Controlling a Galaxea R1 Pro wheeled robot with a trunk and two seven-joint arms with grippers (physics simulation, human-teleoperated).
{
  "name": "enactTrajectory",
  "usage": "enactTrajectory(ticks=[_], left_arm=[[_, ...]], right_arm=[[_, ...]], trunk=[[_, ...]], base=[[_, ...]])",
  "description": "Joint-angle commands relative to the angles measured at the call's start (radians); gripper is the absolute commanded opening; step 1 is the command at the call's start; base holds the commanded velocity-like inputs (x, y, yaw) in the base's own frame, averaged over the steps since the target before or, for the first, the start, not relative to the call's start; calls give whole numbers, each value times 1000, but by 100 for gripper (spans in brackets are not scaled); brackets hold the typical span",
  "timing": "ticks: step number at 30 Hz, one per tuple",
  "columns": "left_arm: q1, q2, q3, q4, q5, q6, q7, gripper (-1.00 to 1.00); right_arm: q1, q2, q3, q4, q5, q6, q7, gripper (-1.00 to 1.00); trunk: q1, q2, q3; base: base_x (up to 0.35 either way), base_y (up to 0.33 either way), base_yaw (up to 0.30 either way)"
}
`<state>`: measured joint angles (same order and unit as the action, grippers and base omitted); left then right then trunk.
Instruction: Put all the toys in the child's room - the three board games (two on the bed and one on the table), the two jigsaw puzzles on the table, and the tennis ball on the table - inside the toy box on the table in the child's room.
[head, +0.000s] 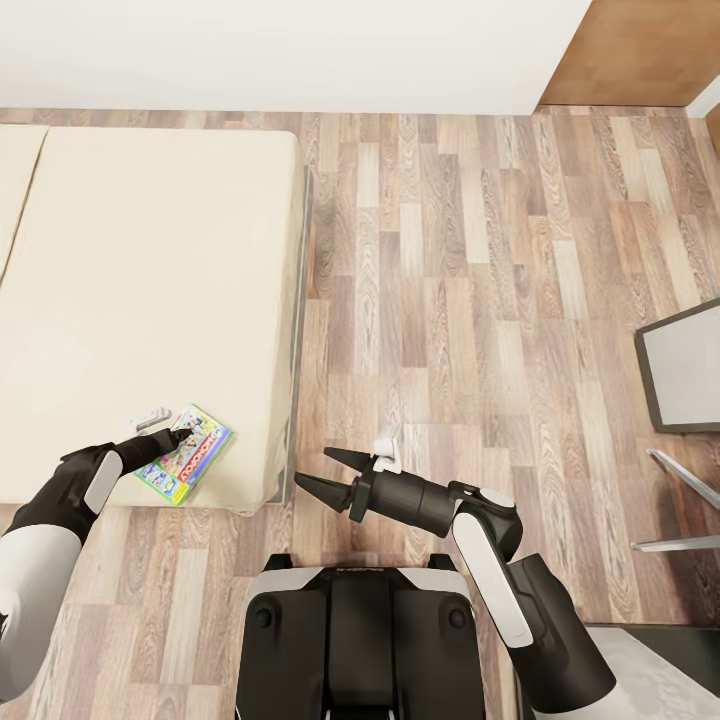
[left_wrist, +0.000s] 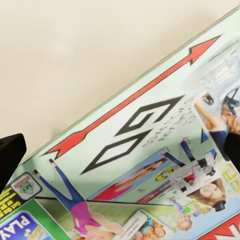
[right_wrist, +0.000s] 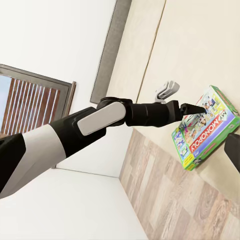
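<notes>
Now, from the head view, the left hand (head: 172, 437) reaches onto the bed (head: 150, 300), fingers apart over the Monopoly game (head: 185, 454) near the corner, ready to grab it. The right hand (head: 325, 475) waits open above the floor (head: 480, 300). Up close from the left wrist, the Monopoly game (left_wrist: 145, 165) sits between the dark fingertips (left_wrist: 10, 155). From the right wrist, the left hand (right_wrist: 192, 108) touches the game's top.

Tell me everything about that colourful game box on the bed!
The flat, glossy Monopoly board game box has a green edge, a pale mint top with a red arrow, black "GO" letters, cartoon people and a red-and-white logo. It lies flat, turned at an angle, near the front corner of the plain beige mattress, close to the edge. The black left gripper reaches down over its far end with jaws apart; whether they touch it cannot be told.
</notes>
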<state>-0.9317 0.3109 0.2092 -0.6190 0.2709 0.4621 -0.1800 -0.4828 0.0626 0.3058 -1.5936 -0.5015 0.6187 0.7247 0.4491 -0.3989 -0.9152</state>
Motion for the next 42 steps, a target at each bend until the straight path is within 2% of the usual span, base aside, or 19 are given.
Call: enactTrajectory(ticks=[1, 42], left_arm=[[1, -1, 3, 81, 10, 8, -6, 100], [1, -1, 3, 78, 11, 10, -9, 100]], right_arm=[[0, 0, 0, 0, -6, 7, -1, 100], [0, 0, 1, 0, -6, 6, -1, 100]], trunk=[[1, -1, -1], [1, -1, -1]], base=[[0, -2, 0], [0, -32, 0]])
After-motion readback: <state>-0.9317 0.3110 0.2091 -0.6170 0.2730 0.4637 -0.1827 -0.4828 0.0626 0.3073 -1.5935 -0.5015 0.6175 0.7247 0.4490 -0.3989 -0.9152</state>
